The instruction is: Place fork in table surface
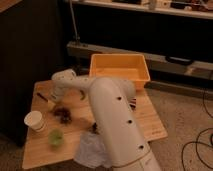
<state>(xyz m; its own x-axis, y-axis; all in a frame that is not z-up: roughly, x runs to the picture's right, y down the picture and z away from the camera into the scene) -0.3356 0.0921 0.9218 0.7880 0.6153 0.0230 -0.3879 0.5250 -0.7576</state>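
Observation:
The light wooden table surface (145, 122) fills the lower left of the camera view. My white arm reaches from the bottom centre across it to the far left. The gripper (54, 97) hangs low over the table's back left part, pointing down. A short, slender dark item (42, 96) lies on the wood just to its left. It may be the fork, but I cannot tell. I cannot see whether anything is between the fingers.
An orange bin (120, 67) stands at the table's back edge. A white cup (35, 121), a green cup (56, 137) and a dark clump (63, 114) sit front left. A white crumpled bag (91, 149) lies at the front edge. Dark shelving stands behind.

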